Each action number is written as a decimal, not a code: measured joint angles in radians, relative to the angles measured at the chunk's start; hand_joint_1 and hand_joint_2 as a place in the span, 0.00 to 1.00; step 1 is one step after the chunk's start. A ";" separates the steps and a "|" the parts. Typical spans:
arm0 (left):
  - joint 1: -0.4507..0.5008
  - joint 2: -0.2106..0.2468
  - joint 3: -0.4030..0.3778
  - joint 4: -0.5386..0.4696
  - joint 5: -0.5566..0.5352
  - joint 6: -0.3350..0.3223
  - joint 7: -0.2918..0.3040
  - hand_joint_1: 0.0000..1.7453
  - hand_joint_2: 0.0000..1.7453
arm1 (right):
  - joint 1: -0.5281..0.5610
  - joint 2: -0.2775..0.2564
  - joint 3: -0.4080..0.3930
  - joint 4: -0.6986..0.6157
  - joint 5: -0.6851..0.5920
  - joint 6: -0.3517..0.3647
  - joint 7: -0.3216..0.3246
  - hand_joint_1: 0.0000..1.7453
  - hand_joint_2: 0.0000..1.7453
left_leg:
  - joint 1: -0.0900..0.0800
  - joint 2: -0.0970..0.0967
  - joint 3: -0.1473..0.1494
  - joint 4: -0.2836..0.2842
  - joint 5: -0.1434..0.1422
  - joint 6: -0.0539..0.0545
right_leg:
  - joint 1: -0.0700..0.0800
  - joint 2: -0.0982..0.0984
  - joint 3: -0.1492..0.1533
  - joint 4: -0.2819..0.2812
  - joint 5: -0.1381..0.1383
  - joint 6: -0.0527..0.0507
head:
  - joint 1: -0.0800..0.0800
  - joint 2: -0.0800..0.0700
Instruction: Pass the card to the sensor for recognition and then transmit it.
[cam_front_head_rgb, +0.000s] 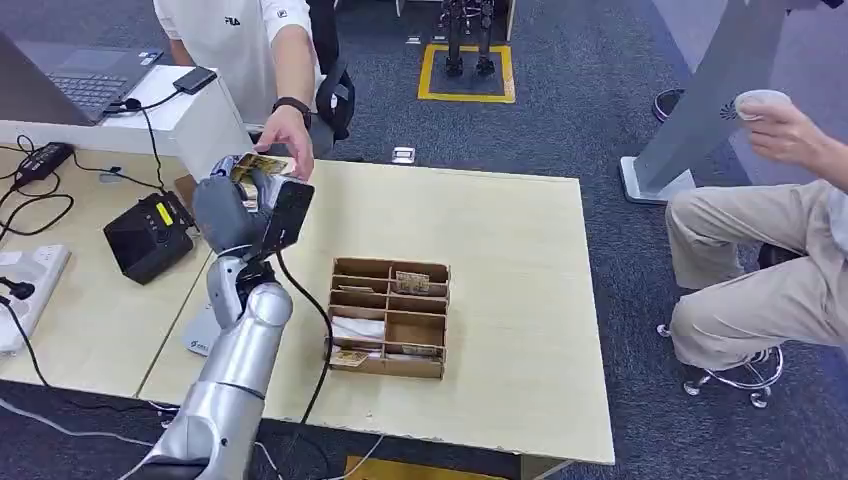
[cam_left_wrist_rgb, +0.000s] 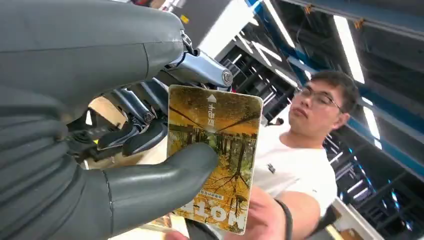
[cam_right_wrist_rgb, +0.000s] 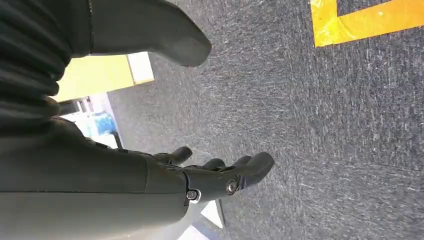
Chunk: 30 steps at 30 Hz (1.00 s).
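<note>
My left hand (cam_front_head_rgb: 236, 206) is raised over the far left corner of the light wooden table (cam_front_head_rgb: 520, 300) and pinches a yellow-brown hotel card (cam_front_head_rgb: 257, 165) between thumb and fingers. Up close, the card (cam_left_wrist_rgb: 220, 150) shows an autumn forest print, with my thumb (cam_left_wrist_rgb: 160, 175) pressed on its face. A person's hand (cam_front_head_rgb: 286, 135) reaches over the card's far end, and the same hand (cam_left_wrist_rgb: 260, 215) sits right at the card's edge. The black card sensor (cam_front_head_rgb: 148, 236) stands on the side table, left of my hand. My right hand (cam_right_wrist_rgb: 220, 175) hangs over the grey carpet, fingers apart and holding nothing.
A brown compartment box (cam_front_head_rgb: 390, 317) with several cards sits mid-table. A laptop (cam_front_head_rgb: 80, 75), cables and a power strip (cam_front_head_rgb: 25, 285) lie on the left table. A seated person (cam_front_head_rgb: 770, 260) holding a cup is at the right.
</note>
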<state>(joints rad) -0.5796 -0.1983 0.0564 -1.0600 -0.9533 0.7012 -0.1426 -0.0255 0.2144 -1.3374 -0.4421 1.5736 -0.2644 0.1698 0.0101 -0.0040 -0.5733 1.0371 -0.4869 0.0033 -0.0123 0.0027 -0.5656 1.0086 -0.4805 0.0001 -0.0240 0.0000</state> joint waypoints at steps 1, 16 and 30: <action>-0.023 0.005 -0.013 0.025 -0.002 0.000 0.016 1.00 1.00 | 0.000 -0.003 0.004 0.005 0.000 -0.001 0.000 0.00 1.00 | 0.000 0.000 0.000 0.000 0.000 0.000 | 0.000 0.000 0.000 0.000 0.000 0.000 | 0.000 0.000; -0.197 0.034 -0.106 0.272 0.002 -0.001 0.073 0.89 1.00 | -0.002 -0.037 0.051 0.066 0.000 -0.018 0.017 0.00 1.00 | 0.000 0.000 0.000 0.000 0.000 0.000 | 0.000 0.001 0.000 0.000 0.000 0.000 | 0.000 0.000; -0.199 0.039 -0.157 0.338 0.007 -0.006 0.075 0.00 1.00 | -0.003 -0.044 0.068 0.080 0.000 -0.018 0.021 0.00 1.00 | 0.000 0.000 -0.001 0.000 0.000 0.000 | 0.000 0.001 -0.001 0.000 0.000 0.000 | 0.000 0.000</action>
<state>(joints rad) -0.7781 -0.1595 -0.1003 -0.7217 -0.9461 0.6950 -0.0671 -0.0280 0.1705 -1.2699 -0.3616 1.5732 -0.2823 0.1907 0.0101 -0.0039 -0.5744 1.0370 -0.4870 0.0034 -0.0123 0.0033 -0.5663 1.0087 -0.4805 0.0001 -0.0240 0.0000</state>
